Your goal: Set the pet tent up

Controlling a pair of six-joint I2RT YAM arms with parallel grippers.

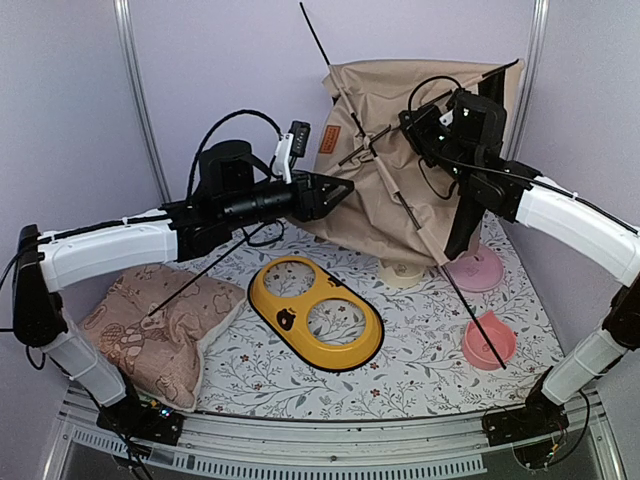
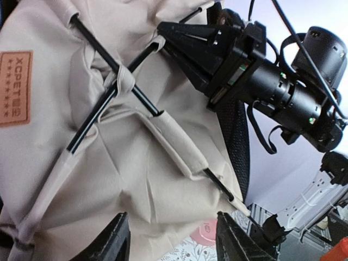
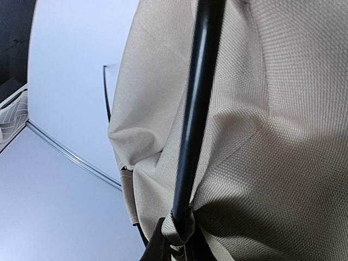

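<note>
From above, the pet tent [image 1: 400, 150] hangs from the right gripper above the table behind the yellow double-bowl tray [image 1: 262, 300]. Its poles are threaded and crossed but unbowed with loose ends jutting out, so I judge the setup to be partway done. In the left wrist view, the left gripper [image 2: 171, 223] has its jaws apart and empty just short of the tan fabric. In the right wrist view, the right gripper [image 3: 166, 247] is pinched narrow on a black pole [image 3: 193, 109] at a fabric loop. Seating the pole ends and standing the tent up are left to do.
</note>
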